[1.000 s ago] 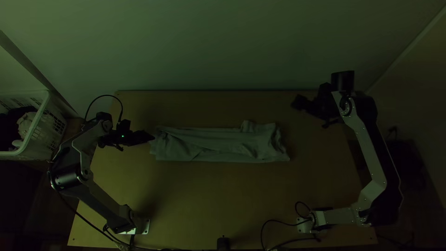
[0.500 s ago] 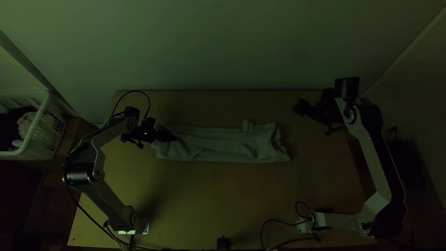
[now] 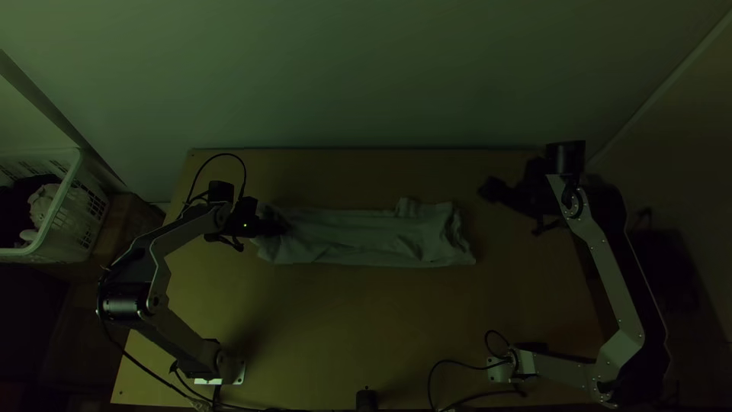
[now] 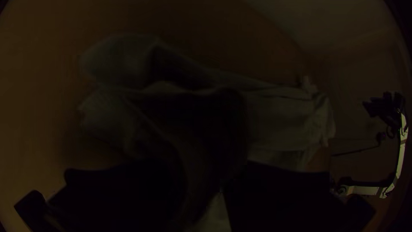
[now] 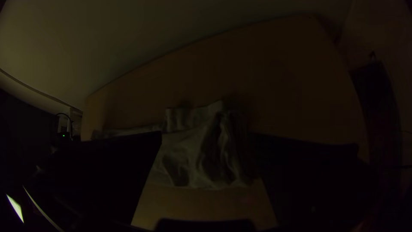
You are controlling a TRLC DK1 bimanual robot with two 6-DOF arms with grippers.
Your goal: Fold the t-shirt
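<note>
Right wrist view: jaws apart

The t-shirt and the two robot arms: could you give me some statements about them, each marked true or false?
1. The t-shirt lies in a long, narrow strip with wrinkles. True.
2. The left gripper is at the shirt's left end in the top view. True.
3. The right gripper is pressing on the middle of the shirt. False: it is beyond the right end, away from the cloth.
4. The right gripper's fingers are spread apart. True.
5. The white basket stands on the table. False: the basket is beside the table.
</note>
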